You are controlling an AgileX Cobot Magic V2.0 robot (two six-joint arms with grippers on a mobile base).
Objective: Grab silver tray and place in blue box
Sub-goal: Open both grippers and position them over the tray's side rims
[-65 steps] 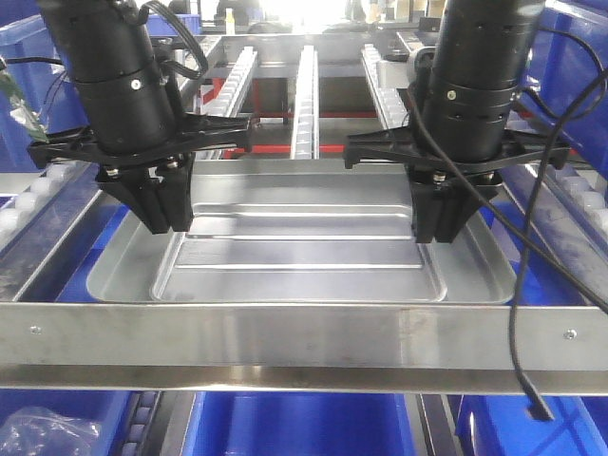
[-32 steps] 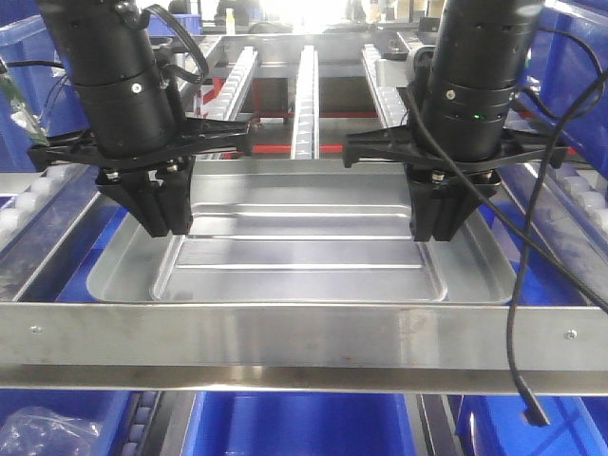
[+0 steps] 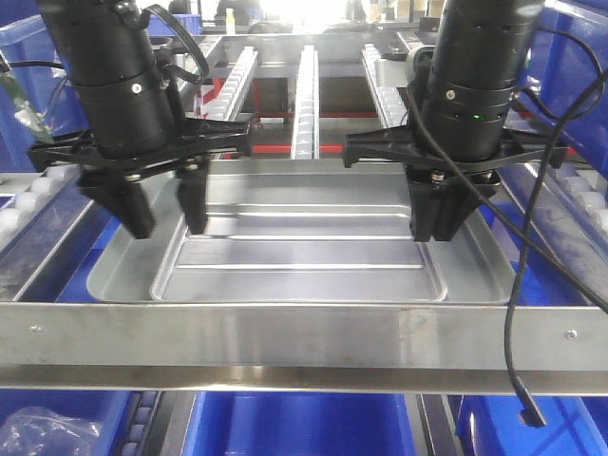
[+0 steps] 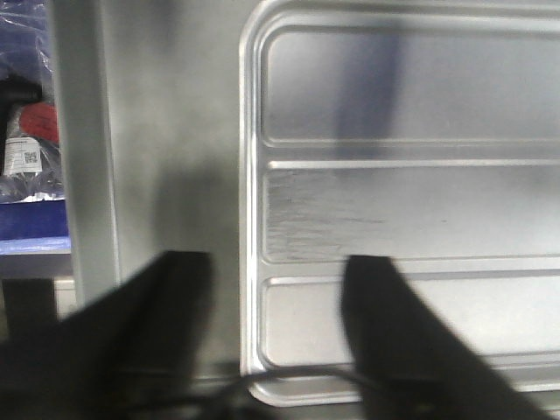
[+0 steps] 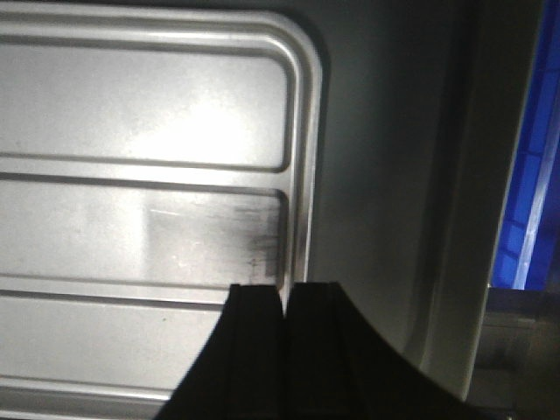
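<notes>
The silver tray lies flat and level below the metal frame, its recessed centre panel facing up. Blue plastic of the blue box shows along the tray's left and right sides. My left gripper is open, its fingers standing on either side of the raised ridge of the tray's centre panel. My right gripper is shut on the ridge at the panel's right edge. In the right wrist view the ridge of the tray runs straight in between that gripper's fingers.
A steel crossbar spans the front, just above the tray's near edge. Roller conveyor rails run away behind it. More blue crates sit below the front bar, one holding a plastic bag. A black cable hangs from the right arm.
My left gripper has opened, its fingers spreading apart from the tray's ridge. The right gripper and the tray have stayed where they were.
</notes>
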